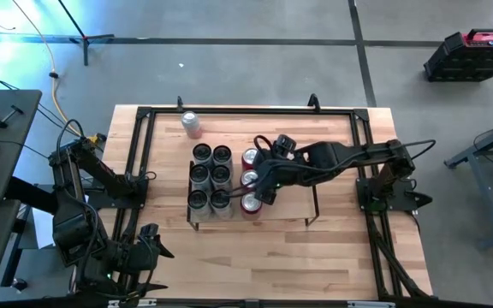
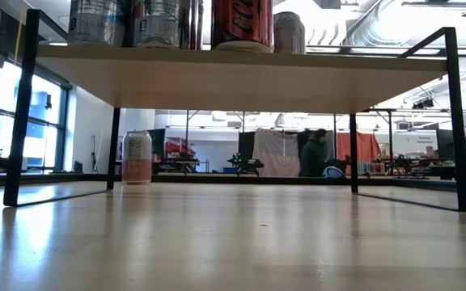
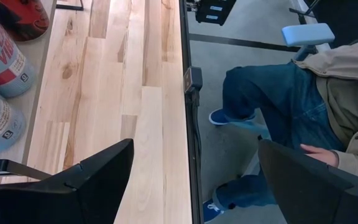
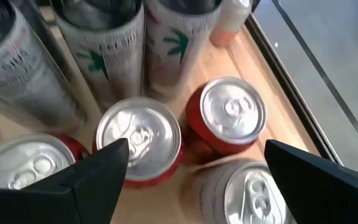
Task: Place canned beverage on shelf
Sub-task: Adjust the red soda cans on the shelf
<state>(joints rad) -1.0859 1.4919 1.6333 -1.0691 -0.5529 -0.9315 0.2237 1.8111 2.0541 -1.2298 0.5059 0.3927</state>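
Observation:
The shelf [image 1: 289,214] stands mid-table and bears several tall grey cans [image 1: 210,176] and a row of red cans [image 1: 250,158] on its left half. One pink-and-white can [image 1: 192,124] stands upright on the tabletop beyond the shelf, also seen under the board in the low view [image 2: 137,158]. My right gripper [image 1: 266,184] hovers open just above the red cans; in its wrist view the gripper [image 4: 196,149] has its fingers to either side of two silver can tops [image 4: 139,140] [image 4: 232,115], touching neither. My left gripper [image 1: 148,244] waits open at the table's near left, its fingers spread over the table's edge [image 3: 194,146].
The shelf's right half [image 1: 294,184] is bare board except for a pale can beside the red ones, with black wire end frames [image 2: 458,121]. Black rails [image 1: 229,111] edge the tabletop. A seated person in jeans [image 3: 272,106] is just off the table beside the left arm. Another person [image 2: 314,153] stands far behind.

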